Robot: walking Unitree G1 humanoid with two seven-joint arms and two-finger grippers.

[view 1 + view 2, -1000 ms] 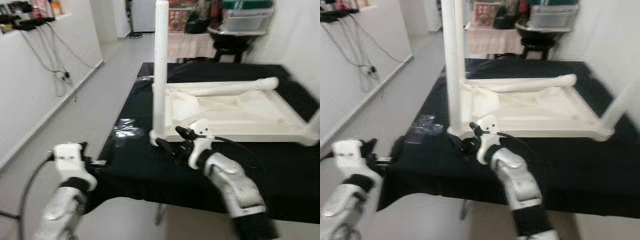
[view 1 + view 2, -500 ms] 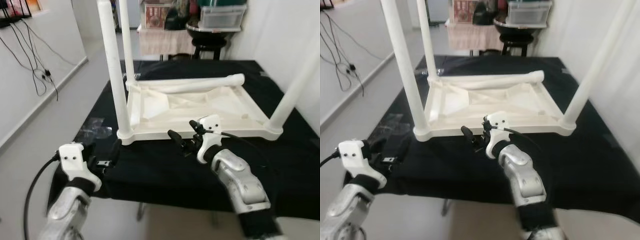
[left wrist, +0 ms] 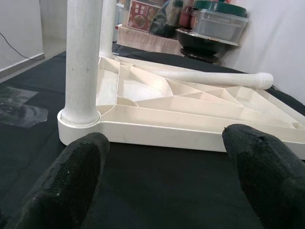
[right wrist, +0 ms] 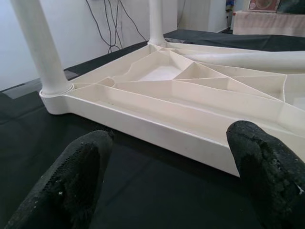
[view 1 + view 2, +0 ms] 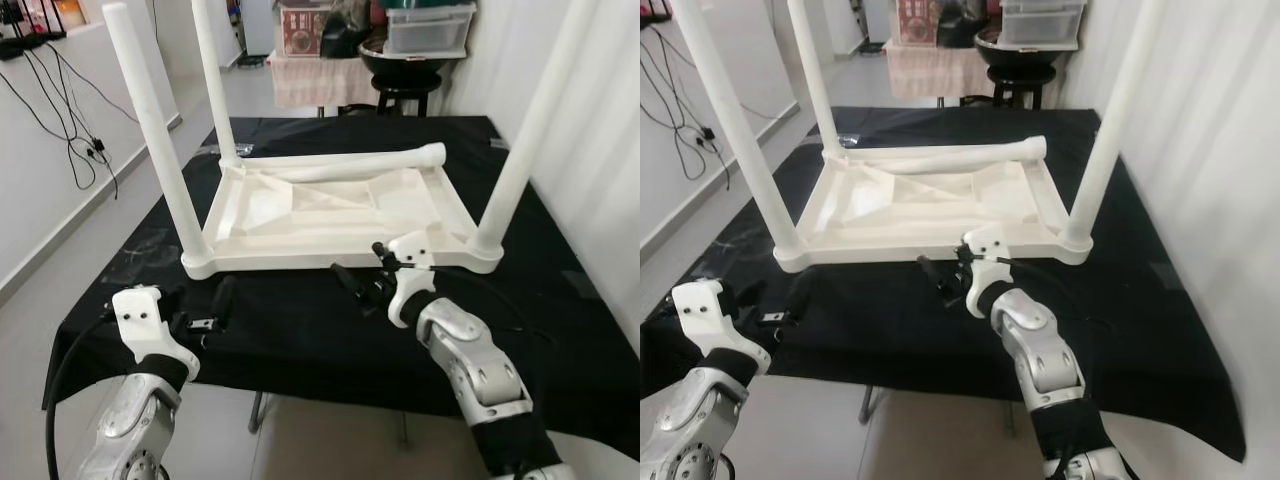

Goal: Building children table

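The white tabletop (image 5: pixel 340 215) is lying upside down on the black cloth (image 5: pixel 300 340) that is covering the work table, with its ribbed underside facing up. Three legs are standing upright in its corners: one at the near left (image 5: pixel 150 135), one at the far left (image 5: pixel 212 80) and one at the near right (image 5: pixel 520 140). The fourth leg (image 5: pixel 350 163) is lying loose along the far edge of the tabletop, its end pointing toward the far right corner, which is looking empty. So the build is appearing mostly done, with that last leg left to stand up and fix in its socket, and then the table to be turned over.

The right gripper (image 5: pixel 352 282) is reaching forward low over the cloth, hovering just in front of the near edge of the tabletop, between the two near legs. Its two black fingers (image 4: pixel 81 176) are spread wide apart and holding nothing. The left gripper (image 5: pixel 215 305) is sitting lower and nearer the robot, just beside the near left corner, pointing at the base of that leg; its fingers (image 3: pixel 71 171) are likewise wide open and empty.

Beyond the table, a stool (image 5: pixel 405 85) and storage boxes (image 5: pixel 425 25) are standing against the wall.
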